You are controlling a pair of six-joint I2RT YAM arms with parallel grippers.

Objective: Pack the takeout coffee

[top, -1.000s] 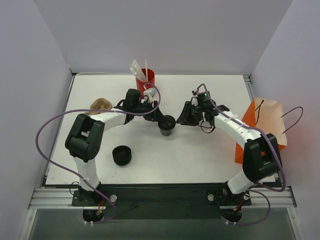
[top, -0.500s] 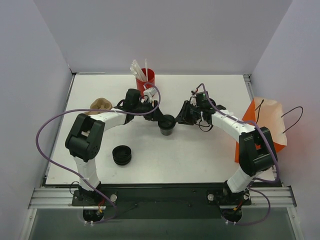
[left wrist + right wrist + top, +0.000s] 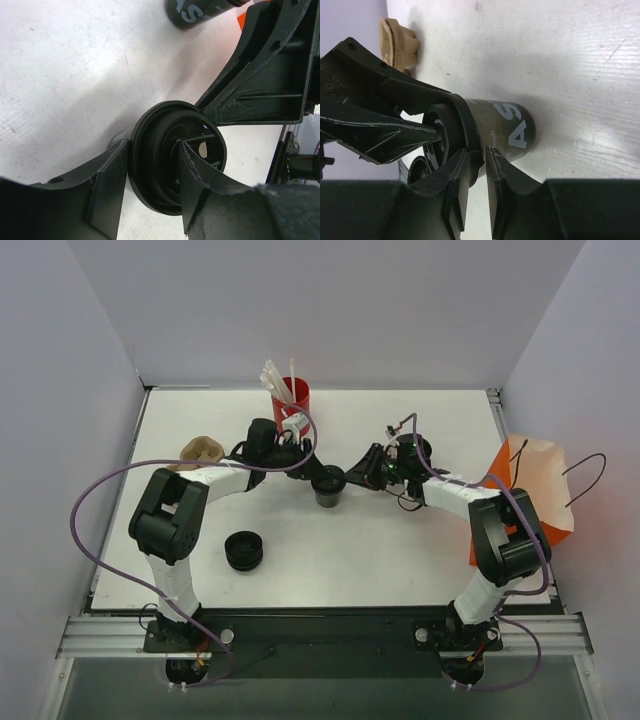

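One takeout coffee cup [image 3: 328,486], black with a black lid, stands at mid-table between both grippers. My left gripper [image 3: 312,474] is part open around the lid's rim. In the left wrist view [image 3: 154,150] one finger is outside the rim and the other lies on the lid's top [image 3: 165,120]. My right gripper [image 3: 350,478] comes from the right. In the right wrist view [image 3: 476,152] its jaws pinch the rim of the cup [image 3: 512,130], which bears white letters. The orange paper bag [image 3: 535,490] lies at the table's right edge.
A red cup of white straws [image 3: 291,400] stands just behind the left gripper. A low stack of black lids [image 3: 243,550] sits front left. A tan cardboard piece [image 3: 203,450] lies at the left. A black cylinder with white letters [image 3: 195,11] shows at the left wrist view's top.
My right gripper has moved left to the cup and closed on its rim. The cup, held by my left gripper, has shifted slightly back and left.
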